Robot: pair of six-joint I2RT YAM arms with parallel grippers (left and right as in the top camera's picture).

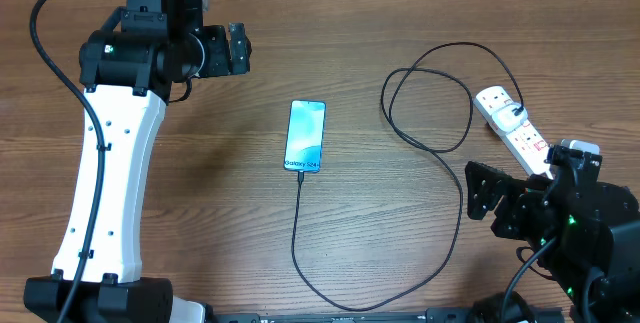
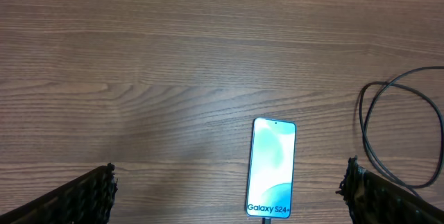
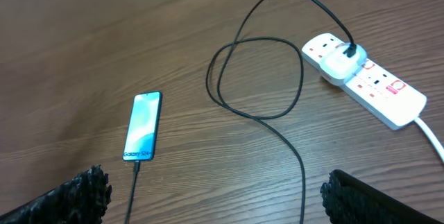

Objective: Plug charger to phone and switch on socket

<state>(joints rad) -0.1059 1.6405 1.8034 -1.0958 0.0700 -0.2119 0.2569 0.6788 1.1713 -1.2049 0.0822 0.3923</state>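
The phone (image 1: 305,136) lies flat mid-table, its blue-cyan screen lit, dark text at its near edge; it also shows in the left wrist view (image 2: 272,167) and the right wrist view (image 3: 143,127). The black charger cable (image 1: 450,153) runs from the phone's near edge, loops right and ends in a white adapter (image 3: 345,61) seated in the white socket strip (image 1: 512,130) (image 3: 374,85). My left gripper (image 1: 238,50) is open and empty, far left of the phone. My right gripper (image 1: 482,195) is open and empty, near the strip's near end.
The strip's thick white cord (image 3: 433,137) leads off to the right edge. The wooden table (image 1: 200,193) fills all views. The arm bases stand at the near left and near right corners.
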